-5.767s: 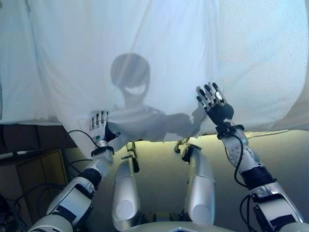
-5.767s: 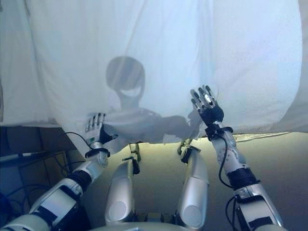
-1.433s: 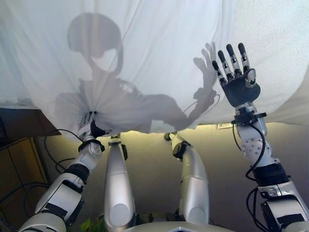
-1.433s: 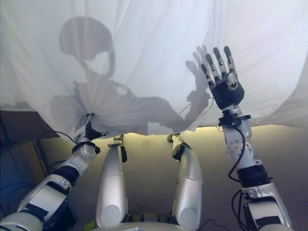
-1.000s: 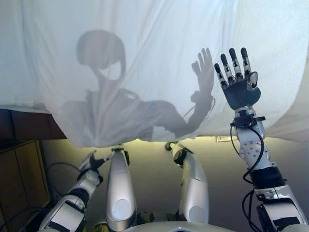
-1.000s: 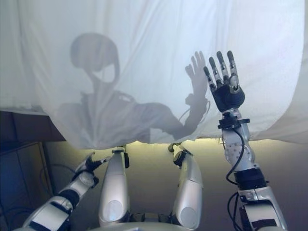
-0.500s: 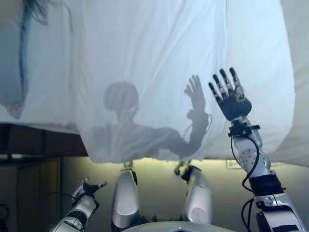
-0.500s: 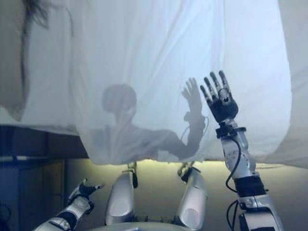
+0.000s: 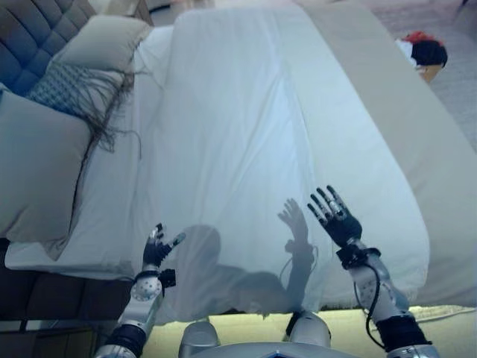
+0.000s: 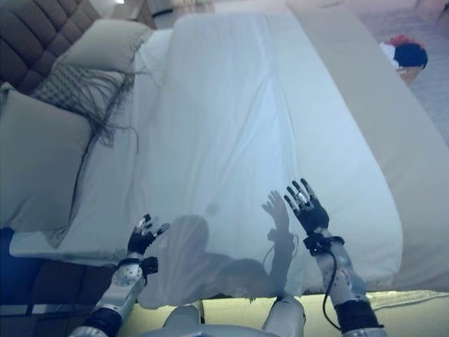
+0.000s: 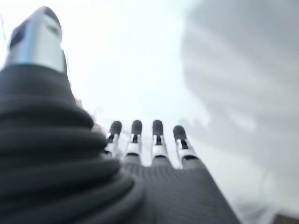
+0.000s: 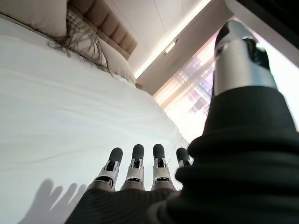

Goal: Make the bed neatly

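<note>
A white sheet (image 9: 246, 134) lies spread along the bed and hangs over its near edge, with a long crease down the middle. My left hand (image 9: 156, 250) is open and empty over the sheet's near left part; its straight fingers (image 11: 145, 140) show in the left wrist view. My right hand (image 9: 335, 221) is open and empty over the sheet's near right part, palm up. Its straight fingers (image 12: 140, 168) show above the sheet (image 12: 56, 116) in the right wrist view. Neither hand holds cloth.
A large pillow (image 9: 37, 171), a fringed patterned cushion (image 9: 67, 86) and another pillow (image 9: 104, 41) lie at the left against a tufted headboard (image 9: 30, 30). A beige cover (image 9: 395, 127) runs along the sheet's right side. Red and dark things (image 9: 426, 51) lie at the far right.
My left hand let go of the bunched sheet edge, dropped away, then rose again open. The sheet's edge fell back. The camera has tilted up and now shows the whole bed.
</note>
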Tool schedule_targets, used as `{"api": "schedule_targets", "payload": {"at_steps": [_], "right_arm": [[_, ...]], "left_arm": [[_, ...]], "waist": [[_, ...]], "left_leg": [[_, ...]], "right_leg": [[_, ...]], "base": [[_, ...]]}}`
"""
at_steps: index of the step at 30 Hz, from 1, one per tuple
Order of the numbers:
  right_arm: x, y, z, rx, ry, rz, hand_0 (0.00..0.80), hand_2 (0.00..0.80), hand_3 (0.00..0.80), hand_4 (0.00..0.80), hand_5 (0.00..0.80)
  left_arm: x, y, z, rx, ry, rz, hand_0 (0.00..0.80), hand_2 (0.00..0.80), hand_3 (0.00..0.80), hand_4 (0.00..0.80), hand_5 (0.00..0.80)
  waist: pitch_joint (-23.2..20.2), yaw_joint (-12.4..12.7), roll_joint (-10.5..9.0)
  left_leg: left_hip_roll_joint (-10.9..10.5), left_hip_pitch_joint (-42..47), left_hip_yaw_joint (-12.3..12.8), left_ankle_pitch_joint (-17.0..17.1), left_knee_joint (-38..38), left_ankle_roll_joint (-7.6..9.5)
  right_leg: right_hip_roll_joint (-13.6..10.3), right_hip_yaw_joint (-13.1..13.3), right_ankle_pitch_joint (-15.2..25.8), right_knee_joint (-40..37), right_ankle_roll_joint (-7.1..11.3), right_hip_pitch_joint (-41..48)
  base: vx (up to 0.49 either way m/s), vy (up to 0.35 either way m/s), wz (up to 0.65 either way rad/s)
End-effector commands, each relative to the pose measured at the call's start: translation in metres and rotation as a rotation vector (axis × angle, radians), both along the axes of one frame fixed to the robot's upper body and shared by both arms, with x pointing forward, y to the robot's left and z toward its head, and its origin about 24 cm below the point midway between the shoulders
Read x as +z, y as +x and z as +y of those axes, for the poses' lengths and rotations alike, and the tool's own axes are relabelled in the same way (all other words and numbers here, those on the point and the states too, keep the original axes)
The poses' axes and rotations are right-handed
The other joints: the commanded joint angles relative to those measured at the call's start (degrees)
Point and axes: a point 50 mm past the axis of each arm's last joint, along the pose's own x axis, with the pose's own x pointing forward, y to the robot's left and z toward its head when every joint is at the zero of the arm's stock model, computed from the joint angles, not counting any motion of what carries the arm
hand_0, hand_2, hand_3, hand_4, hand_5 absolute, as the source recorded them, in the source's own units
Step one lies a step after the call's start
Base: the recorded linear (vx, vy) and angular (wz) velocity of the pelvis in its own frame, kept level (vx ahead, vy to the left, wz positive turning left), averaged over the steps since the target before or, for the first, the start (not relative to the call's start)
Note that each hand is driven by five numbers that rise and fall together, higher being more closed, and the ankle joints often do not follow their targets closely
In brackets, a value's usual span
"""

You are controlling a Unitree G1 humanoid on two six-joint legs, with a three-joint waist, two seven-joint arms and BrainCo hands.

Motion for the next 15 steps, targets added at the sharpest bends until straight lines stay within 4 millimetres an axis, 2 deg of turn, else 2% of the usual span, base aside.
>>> {"api": "schedule_targets", "payload": {"at_steps": [1, 5, 9, 12, 15], "right_arm": [[0.016, 0.008, 0.002, -0.067, 0.028, -0.121, 0.0, 0.0, 0.0, 0.0, 0.0], [0.011, 0.0, 0.001, -0.088, 0.004, -0.114, 0.0, 0.0, 0.0, 0.0, 0.0], [0.008, -0.004, -0.007, -0.125, -0.097, -0.091, 0.0, 0.0, 0.0, 0.0, 0.0], [-0.005, -0.008, -0.013, -0.158, -0.12, -0.019, 0.0, 0.0, 0.0, 0.0, 0.0], [-0.023, -0.017, -0.008, -0.126, -0.055, 0.024, 0.0, 0.0, 0.0, 0.0, 0.0]], "left_arm": [[0.026, 0.02, 0.013, -0.056, -0.015, -0.134, 0.0, 0.0, 0.0, 0.0, 0.0], [0.028, 0.018, 0.007, -0.12, -0.159, -0.14, 0.0, 0.0, 0.0, 0.0, 0.0], [0.032, 0.017, 0.013, -0.114, -0.236, -0.156, 0.0, 0.0, 0.0, 0.0, 0.0], [0.038, 0.023, 0.017, -0.089, -0.263, -0.181, 0.0, 0.0, 0.0, 0.0, 0.0], [0.041, 0.026, 0.018, -0.062, -0.275, -0.196, 0.0, 0.0, 0.0, 0.0, 0.0]], "waist": [[0.97, 1.35, -4.17], [0.14, 1.13, -4.01], [-0.37, 0.69, -3.79], [-0.69, 0.65, -3.77], [-0.97, 0.72, -3.68]], "left_leg": [[-0.23, -0.84, -0.34, 0.56, 0.5, -1.41], [-0.08, 1.17, 0.22, 0.14, -0.23, -0.86], [0.16, 2.5, 1.05, 0.7, -1.67, -0.88], [-0.24, 3.0, 0.58, 0.78, -2.24, -0.69], [-0.47, 3.68, 0.88, 0.65, -2.87, -0.52]], "right_leg": [[-2.43, -0.18, 19.92, -23.86, 8.29, 12.87], [-1.98, 0.09, 19.83, -24.18, 8.24, 14.24], [-1.66, -0.3, 20.06, -24.68, 8.1, 15.06], [-1.43, -0.1, 20.04, -24.9, 8.01, 15.31], [-1.1, -0.29, 19.69, -25.33, 8.08, 15.8]], "base": [[0.099, -0.113, 0.09], [0.045, -0.085, 0.08], [0.001, -0.037, 0.05], [0.003, -0.017, 0.08], [0.0, 0.0, 0.0]]}}
